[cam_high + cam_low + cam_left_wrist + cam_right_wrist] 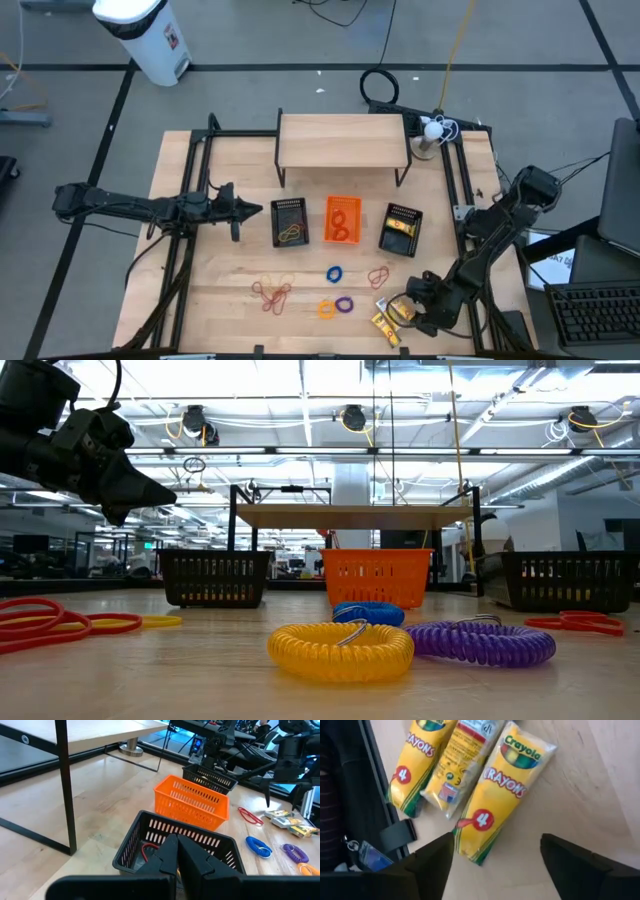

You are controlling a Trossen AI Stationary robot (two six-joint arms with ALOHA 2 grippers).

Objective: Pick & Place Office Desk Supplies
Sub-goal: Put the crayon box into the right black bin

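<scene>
Right gripper [497,851] low over three crayon packs [497,785], jaws spread wide, likely lined up to straddle one. Left gripper [177,857] pinched together, empty, parked above left black mesh tray [131,847], out of the way.

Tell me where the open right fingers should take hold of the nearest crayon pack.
Grip the nearest crayon pack across its narrow width near the middle, coming straight down from above. It lies flat on the table, long and slim, with the right gripper open just over its lower end.
</scene>
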